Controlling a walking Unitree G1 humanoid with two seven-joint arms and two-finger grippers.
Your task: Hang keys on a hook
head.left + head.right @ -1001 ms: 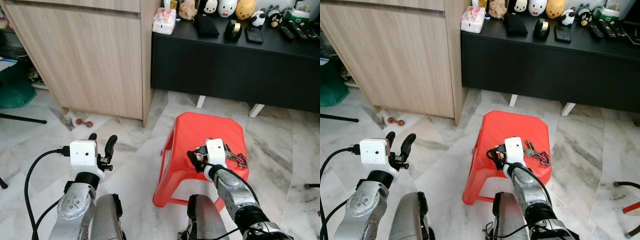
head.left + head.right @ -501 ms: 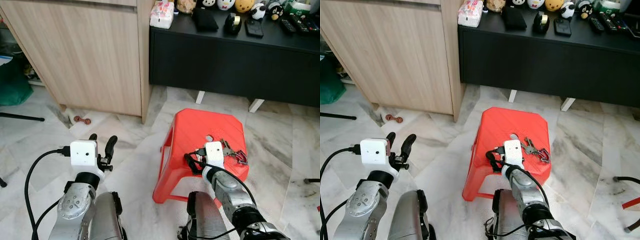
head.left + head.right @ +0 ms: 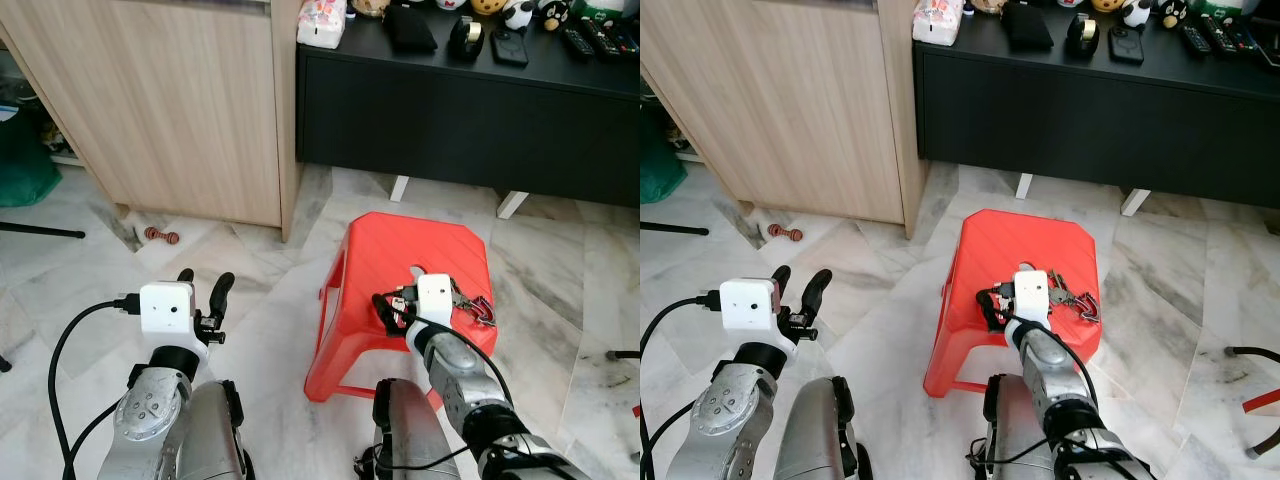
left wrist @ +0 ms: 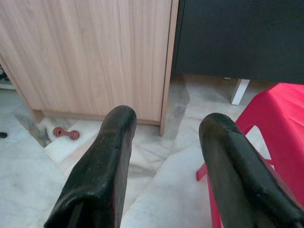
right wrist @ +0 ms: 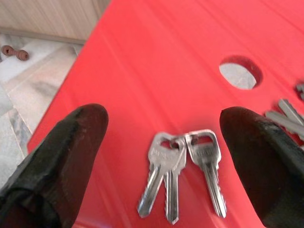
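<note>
Left: wooden cabinet (image 3: 170,110), a small red-brown toy (image 3: 160,235) on the marble floor (image 3: 250,290) by its base. Left gripper (image 3: 205,297) held up over bare floor, fingers spread, holding nothing.

Centre: red stool (image 3: 400,260) in front of a black sideboard (image 3: 450,120).

Right gripper (image 5: 161,142) low over the stool top, fingers wide apart, nothing between them. A small bunch of keys (image 5: 183,166) lies flat on the red plastic, between the two fingertips. A second bunch (image 3: 472,305), with something red on it, lies just beside the wrist, further right, near the stool's edge.

No hook seen anywhere.

Risks, as I judge them: flat keys on smooth plastic may skate away as the fingers close; the fingers may pinch one blade only, leaving the rest dangling; a nudge could send the other bunch off the edge.
</note>
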